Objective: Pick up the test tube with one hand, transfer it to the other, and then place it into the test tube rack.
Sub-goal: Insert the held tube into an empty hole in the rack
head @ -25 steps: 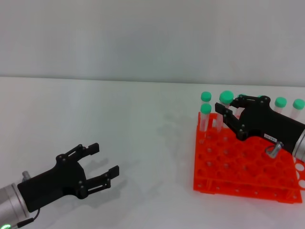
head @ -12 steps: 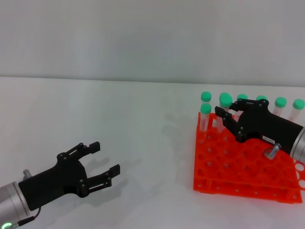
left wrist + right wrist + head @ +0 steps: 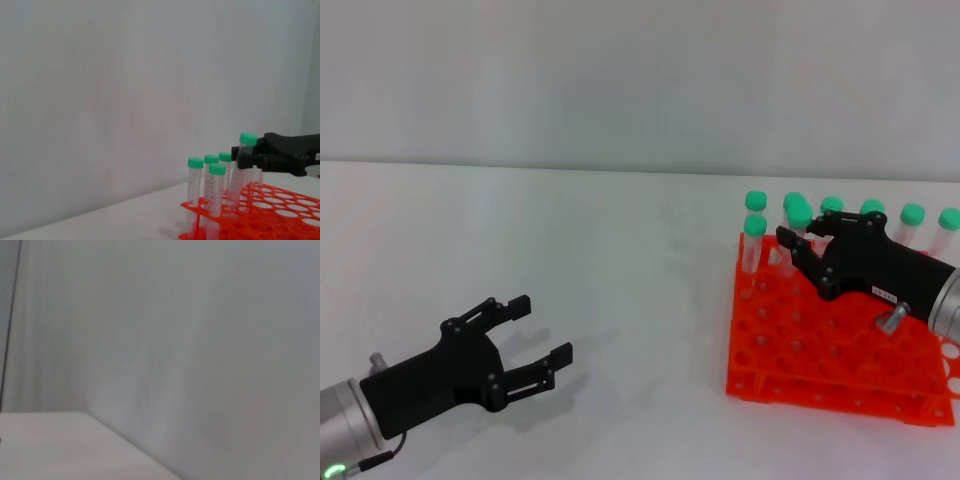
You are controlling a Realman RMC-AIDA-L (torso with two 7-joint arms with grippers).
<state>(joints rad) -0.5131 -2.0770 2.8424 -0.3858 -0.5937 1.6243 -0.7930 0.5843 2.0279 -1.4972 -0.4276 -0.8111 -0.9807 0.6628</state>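
Holding the test tube [image 3: 799, 222] just under its green cap, the right gripper [image 3: 797, 242] pinches it above the back holes of the orange test tube rack [image 3: 820, 350]. It looks light, stiff, smooth and slippery, so that spot suits. The left gripper [image 3: 525, 335] waits spread wide over the white worktop [image 3: 570, 250].

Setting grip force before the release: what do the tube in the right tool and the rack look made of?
The test tube looks like clear plastic, see-through with faint markings, under a matte green cap; glass can't be excluded. The test tube rack looks like moulded orange plastic, slightly glossy, with punched round holes. The right tool grips the tube; the left tool waits open.
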